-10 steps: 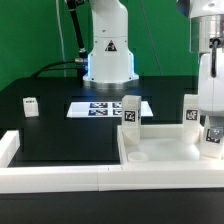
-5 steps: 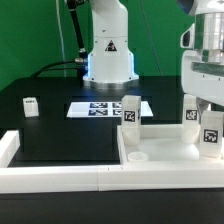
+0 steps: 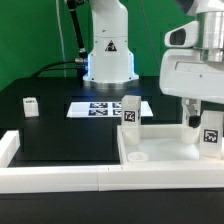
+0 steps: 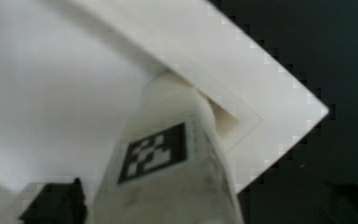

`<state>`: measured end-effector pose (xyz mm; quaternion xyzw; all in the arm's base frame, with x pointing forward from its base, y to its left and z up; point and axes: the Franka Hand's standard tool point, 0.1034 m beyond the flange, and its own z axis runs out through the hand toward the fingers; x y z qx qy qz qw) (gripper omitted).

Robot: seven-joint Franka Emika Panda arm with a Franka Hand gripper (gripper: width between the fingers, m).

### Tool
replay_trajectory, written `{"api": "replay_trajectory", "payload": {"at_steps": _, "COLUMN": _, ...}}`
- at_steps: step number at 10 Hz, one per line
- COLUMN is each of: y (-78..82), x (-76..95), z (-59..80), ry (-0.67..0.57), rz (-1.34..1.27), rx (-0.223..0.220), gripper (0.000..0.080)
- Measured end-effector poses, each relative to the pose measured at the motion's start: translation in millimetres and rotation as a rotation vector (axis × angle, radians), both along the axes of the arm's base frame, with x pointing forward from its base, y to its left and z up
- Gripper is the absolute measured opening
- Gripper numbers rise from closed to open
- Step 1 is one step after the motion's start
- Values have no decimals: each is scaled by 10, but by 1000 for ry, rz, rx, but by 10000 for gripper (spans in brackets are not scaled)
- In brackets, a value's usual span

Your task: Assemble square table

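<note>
The white square tabletop lies at the exterior view's right, inside the border wall. One tagged leg stands upright at its far left corner. Another tagged leg stands upright at its right side. My gripper hangs over that leg, jaws open and straddling its top. In the wrist view the leg rises from the slab between my dark fingers, with a gap on each side of my gripper. A loose leg lies on the black table at the left. Another leg is mostly hidden behind my hand.
The marker board lies flat mid-table in front of the robot base. A low white border wall runs along the near edge and up the left corner.
My gripper has opened its jaws around the right leg. The leg stays standing on the tabletop.
</note>
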<state>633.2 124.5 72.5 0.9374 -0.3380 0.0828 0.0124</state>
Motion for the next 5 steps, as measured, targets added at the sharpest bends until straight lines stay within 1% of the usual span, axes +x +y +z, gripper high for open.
{"api": "replay_trajectory", "payload": {"at_steps": 1, "y": 11, "x": -2, "z": -3, "ry": 3, "rz": 49, "rx": -13, "gripper": 649}}
{"api": "replay_trajectory", "payload": {"at_steps": 2, "y": 0, "x": -4, "z": -12, "ry": 0, "rz": -8, "rx": -6, "gripper": 649}}
{"api": "replay_trajectory", "payload": {"at_steps": 3, "y": -5, "x": -3, "z": -12, "ry": 0, "rz": -8, "rx": -6, "gripper": 520}}
{"api": "replay_trajectory", "payload": {"at_steps": 4, "y": -1, "x": -6, "z": -16, "ry": -5, "rz": -73, "rx": 5, "gripper": 520}}
{"api": "replay_trajectory", "payload": {"at_steps": 5, "y": -8, "x": -14, "z": -24, "ry": -8, "rz": -157, "rx": 15, "gripper": 321}}
